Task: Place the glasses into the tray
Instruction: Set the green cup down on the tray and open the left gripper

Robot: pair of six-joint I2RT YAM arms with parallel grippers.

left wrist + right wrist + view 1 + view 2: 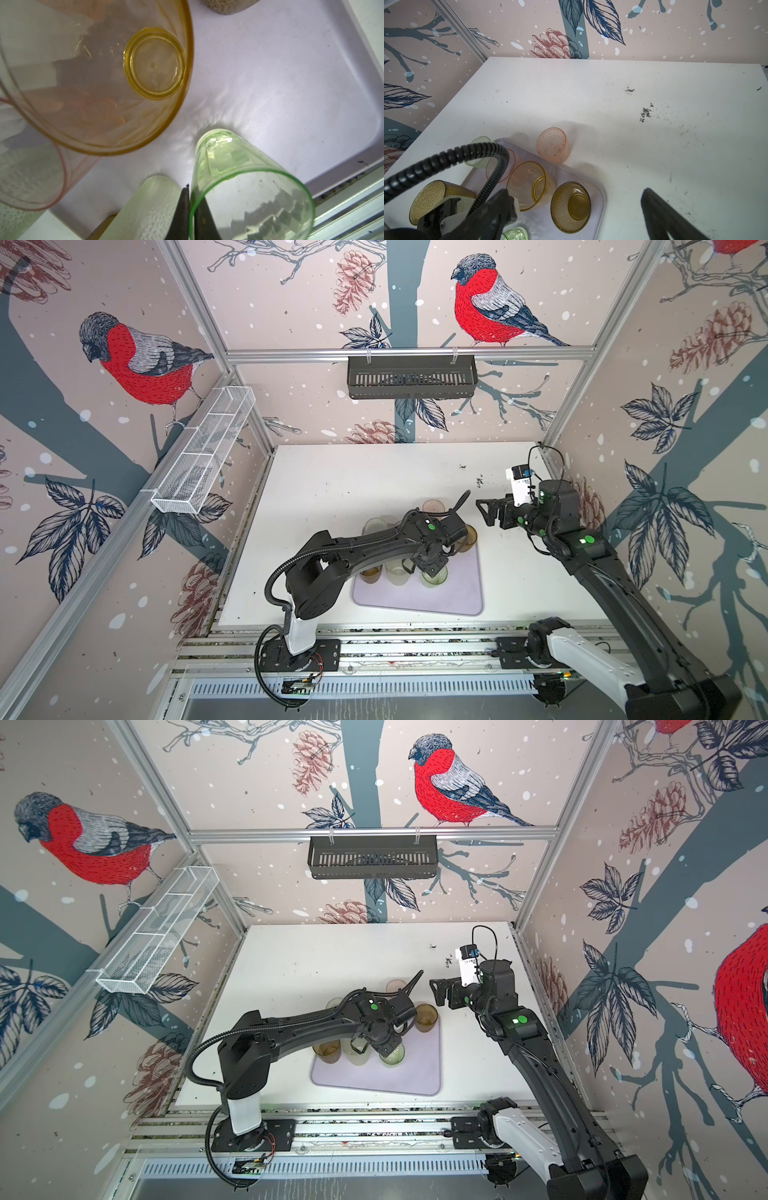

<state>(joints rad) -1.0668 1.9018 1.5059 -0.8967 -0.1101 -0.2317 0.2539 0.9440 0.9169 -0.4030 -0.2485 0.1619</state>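
The worktop (pixel 353 481) is carrying the lilac tray (pixel 449 593), holding several glasses (pixel 529 182); a peach glass (pixel 552 145) is sitting just outside. Left jaws are pinching the bright green glass (pixel 249 197) by its wall inside the tray; right jaws are hovering wide open, empty.

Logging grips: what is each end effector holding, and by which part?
Left end effector pinches the bright green glass by its rim wall, one finger inside; right end effector is open, holding nothing.
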